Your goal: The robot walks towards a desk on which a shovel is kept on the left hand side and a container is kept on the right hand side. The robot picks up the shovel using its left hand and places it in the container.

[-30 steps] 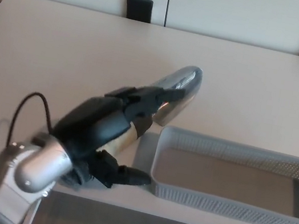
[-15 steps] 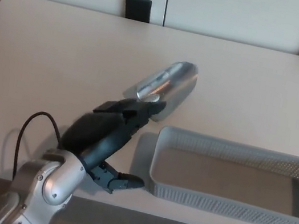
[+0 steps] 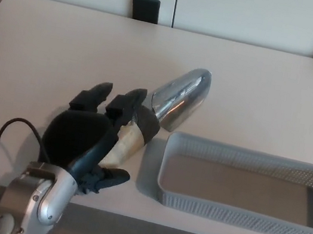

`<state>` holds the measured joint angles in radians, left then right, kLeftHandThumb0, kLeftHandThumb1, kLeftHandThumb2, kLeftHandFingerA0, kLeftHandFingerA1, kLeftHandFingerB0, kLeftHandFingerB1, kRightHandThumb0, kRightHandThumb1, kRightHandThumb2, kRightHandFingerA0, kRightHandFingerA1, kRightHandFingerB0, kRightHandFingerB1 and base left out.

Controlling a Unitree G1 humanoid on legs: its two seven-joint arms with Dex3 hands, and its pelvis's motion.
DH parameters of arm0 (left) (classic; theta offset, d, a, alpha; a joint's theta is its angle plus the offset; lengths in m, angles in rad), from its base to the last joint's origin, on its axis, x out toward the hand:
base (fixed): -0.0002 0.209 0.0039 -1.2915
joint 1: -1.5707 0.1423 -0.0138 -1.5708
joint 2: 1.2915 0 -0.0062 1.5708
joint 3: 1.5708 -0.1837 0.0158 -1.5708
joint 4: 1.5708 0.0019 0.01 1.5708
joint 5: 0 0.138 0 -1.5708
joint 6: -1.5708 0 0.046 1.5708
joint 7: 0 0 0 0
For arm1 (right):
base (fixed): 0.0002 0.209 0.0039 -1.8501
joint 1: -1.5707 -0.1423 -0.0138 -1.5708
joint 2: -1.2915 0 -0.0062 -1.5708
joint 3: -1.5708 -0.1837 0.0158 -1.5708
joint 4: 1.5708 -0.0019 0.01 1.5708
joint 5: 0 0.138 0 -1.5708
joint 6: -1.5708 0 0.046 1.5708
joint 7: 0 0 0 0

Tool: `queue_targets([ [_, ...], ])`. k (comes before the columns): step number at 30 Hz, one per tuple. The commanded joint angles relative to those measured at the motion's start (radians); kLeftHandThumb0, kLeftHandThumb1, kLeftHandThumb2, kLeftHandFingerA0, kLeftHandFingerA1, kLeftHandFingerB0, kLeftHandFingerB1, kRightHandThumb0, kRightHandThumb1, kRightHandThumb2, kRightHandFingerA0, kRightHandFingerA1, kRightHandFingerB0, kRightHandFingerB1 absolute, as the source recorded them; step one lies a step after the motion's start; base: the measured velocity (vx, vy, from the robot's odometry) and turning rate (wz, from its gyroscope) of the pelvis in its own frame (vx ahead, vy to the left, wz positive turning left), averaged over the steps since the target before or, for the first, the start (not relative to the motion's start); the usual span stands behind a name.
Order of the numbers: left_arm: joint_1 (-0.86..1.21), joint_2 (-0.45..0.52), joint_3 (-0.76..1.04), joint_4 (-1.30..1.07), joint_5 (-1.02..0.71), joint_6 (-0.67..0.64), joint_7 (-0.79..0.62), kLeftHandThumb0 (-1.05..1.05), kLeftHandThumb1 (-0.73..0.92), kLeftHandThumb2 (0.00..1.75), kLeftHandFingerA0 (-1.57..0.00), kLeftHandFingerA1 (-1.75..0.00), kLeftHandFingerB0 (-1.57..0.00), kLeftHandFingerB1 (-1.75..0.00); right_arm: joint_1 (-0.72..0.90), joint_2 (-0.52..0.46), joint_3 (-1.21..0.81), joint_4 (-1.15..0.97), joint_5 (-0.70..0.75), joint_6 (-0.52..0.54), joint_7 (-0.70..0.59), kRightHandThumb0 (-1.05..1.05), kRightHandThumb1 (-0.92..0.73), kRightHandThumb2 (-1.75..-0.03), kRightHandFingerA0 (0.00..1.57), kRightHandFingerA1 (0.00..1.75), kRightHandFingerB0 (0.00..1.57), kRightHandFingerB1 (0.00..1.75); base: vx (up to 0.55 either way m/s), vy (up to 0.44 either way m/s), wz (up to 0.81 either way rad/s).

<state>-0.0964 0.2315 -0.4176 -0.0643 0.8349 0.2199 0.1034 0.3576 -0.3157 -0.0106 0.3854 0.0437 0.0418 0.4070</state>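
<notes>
Left hand (image 3: 93,136) comes in over the desk's near edge, left of centre, with fingers (image 3: 128,103) and thumb open around the pale wooden handle of the shovel (image 3: 175,99). Its shiny metal scoop points toward the far right, lying on bare desk (image 3: 258,92) just beyond the container's (image 3: 242,214) far-left corner. This grey perforated container sits empty along the near edge on the right half, running out of view at the right. Most of the desk toward the far edge and left side lies open. No writing or labels can be read.
</notes>
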Motion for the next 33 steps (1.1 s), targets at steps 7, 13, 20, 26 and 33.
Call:
queue_targets([
  [7,0.026,-0.001,0.022,-0.001,0.199,0.084,0.193,-0.62,0.39,0.76,0.00,-0.09,0.00,-0.16,0.001,-0.025,-0.003,0.007,-0.005,-0.035,0.022,-0.47,-0.56,-0.71,0.20,0.44,0.17,0.40,0.00,0.000,0.00],
  [13,0.000,-0.024,0.018,0.057,0.197,0.092,0.190,-0.60,0.38,0.77,0.00,-0.13,0.00,-0.20,-0.004,-0.031,0.005,-0.007,-0.015,-0.028,0.022,-0.48,-0.57,-0.71,0.20,0.44,0.18,0.40,0.00,0.000,0.00],
  [20,-0.030,-0.065,0.013,0.106,0.178,0.115,0.138,-0.67,0.42,0.72,-0.12,-0.15,-0.12,-0.16,-0.012,-0.036,0.012,-0.007,-0.024,-0.034,0.023,-0.48,-0.57,-0.72,0.21,0.46,0.18,0.41,0.00,0.000,0.00],
  [26,-0.055,-0.099,0.006,0.142,0.143,0.118,0.090,-0.67,0.42,0.75,-0.06,-0.37,-0.02,-0.24,-0.026,-0.042,0.016,0.000,-0.029,-0.035,0.026,-0.50,-0.56,-0.73,0.21,0.47,0.18,0.42,0.00,0.000,0.00],
  [33,-0.098,-0.114,0.022,0.175,0.075,0.127,-0.032,-0.34,0.25,0.86,0.00,-0.48,0.00,-0.48,-0.024,-0.046,0.014,-0.013,-0.019,-0.029,0.032,-0.47,-0.57,-0.71,0.21,0.45,0.18,0.40,0.00,0.000,0.00],
])
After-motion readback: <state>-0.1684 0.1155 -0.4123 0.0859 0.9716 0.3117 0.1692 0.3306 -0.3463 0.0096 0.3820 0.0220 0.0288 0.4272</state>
